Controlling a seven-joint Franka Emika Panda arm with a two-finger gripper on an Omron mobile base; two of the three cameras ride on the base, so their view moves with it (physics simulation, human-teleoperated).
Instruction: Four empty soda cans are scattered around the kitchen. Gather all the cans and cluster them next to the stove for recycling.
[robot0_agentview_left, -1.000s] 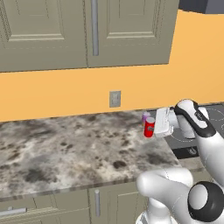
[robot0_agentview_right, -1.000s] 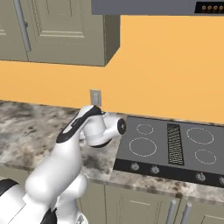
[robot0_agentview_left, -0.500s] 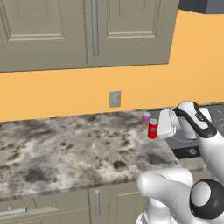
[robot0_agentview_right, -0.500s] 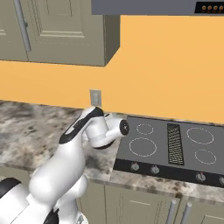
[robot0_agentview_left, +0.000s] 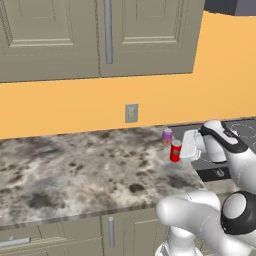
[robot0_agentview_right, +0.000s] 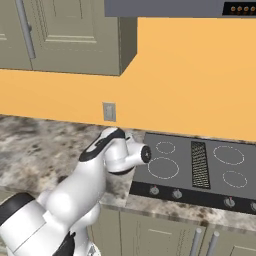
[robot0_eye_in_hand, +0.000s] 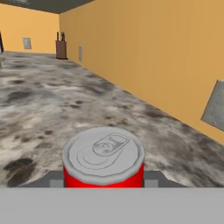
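Red soda can (robot0_agentview_left: 175, 151) sits at three o'clock in the left base view, upright at the counter's (robot0_agentview_left: 75, 170) right end, pinched by the tool (robot0_agentview_left: 181, 148), whose white body presses in from the can's right. The fingertips themselves are hard to make out there, tucked behind the can. In the hand view the can's silver top (robot0_eye_in_hand: 104, 151) fills six o'clock, a grey finger pad (robot0_eye_in_hand: 51, 179) poking out on each side, red wall cut off by the lower edge. Whether the can's base touches the stone, I cannot tell. A purple-pink soda can (robot0_agentview_left: 167, 136) stands just behind it at eleven o'clock, its lower half in view. The stove (robot0_agentview_right: 200, 165) lies at three o'clock in the right base view, black glass with white rings and knobs along its front; here the arm's white elbow covers both cans. A wall outlet (robot0_agentview_left: 131, 113) sits above the counter on the orange wall.
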